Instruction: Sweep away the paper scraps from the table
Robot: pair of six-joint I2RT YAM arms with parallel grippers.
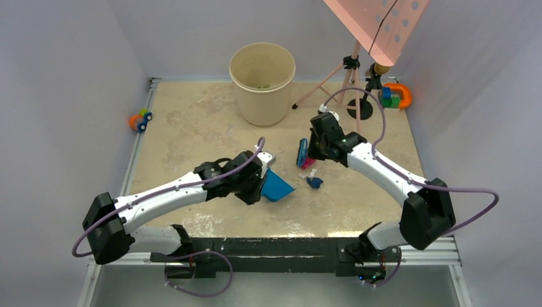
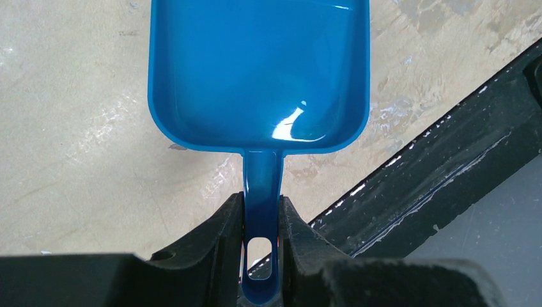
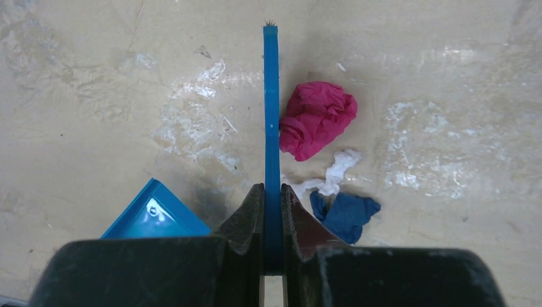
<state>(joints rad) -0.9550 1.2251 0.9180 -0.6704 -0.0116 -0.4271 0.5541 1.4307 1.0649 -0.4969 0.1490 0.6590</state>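
My left gripper [image 1: 259, 182] [image 2: 262, 204] is shut on the handle of a blue dustpan [image 1: 276, 187] [image 2: 259, 70], whose pan looks empty in the left wrist view. My right gripper [image 1: 311, 150] [image 3: 272, 192] is shut on a thin blue brush [image 1: 301, 153] [image 3: 271, 109]. A pink paper wad [image 3: 317, 118] [image 1: 309, 164] lies right beside the brush. A white scrap [image 3: 335, 173] and a dark blue wad [image 3: 348, 214] [image 1: 314, 182] lie just below it. A corner of the dustpan [image 3: 153, 214] shows on the other side of the brush.
A beige bin [image 1: 262, 83] stands at the back middle with something green inside. A tripod stand [image 1: 351, 77] and coloured blocks with an orange ring [image 1: 395, 96] are at the back right. A toy car [image 1: 140, 119] sits at the left edge. The black front bar [image 2: 447, 185] runs near the dustpan.
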